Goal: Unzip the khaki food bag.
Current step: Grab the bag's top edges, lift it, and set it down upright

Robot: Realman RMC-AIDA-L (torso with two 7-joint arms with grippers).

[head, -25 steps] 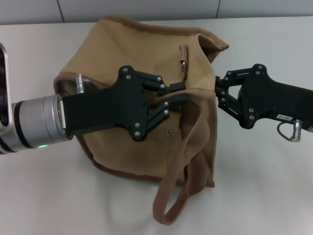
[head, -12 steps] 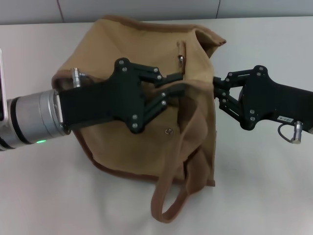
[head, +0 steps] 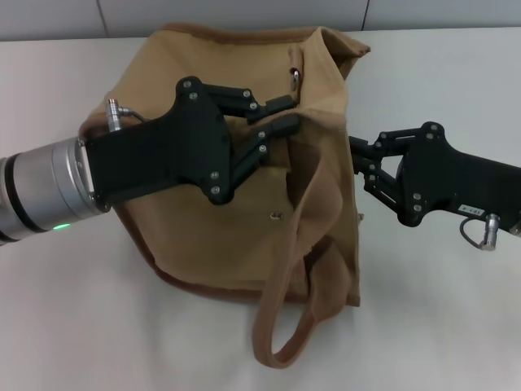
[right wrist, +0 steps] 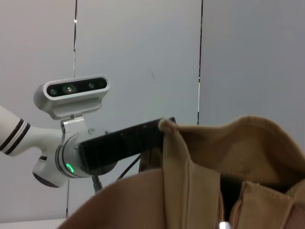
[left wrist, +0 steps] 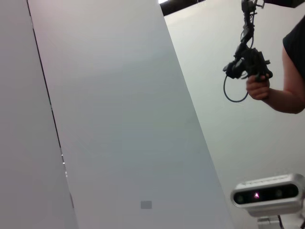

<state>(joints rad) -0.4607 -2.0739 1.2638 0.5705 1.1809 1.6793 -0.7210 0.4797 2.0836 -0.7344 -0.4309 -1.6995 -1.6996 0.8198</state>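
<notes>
I'm looking at the khaki food bag, a tan canvas tote with darker brown edge piping, lying slumped on its side on the white table, top end pointing away from me. One webbing loop handle is trailing off toward my near side. A small silver snap is showing on the front panel, and a metal zipper pull is sitting near the far top edge, fabric there crumpling

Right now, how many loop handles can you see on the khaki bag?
1 for certain: a webbing loop handle hangs off the near edge of the khaki food bag onto the table. A second may be hidden under the left gripper or folded fabric.
</notes>
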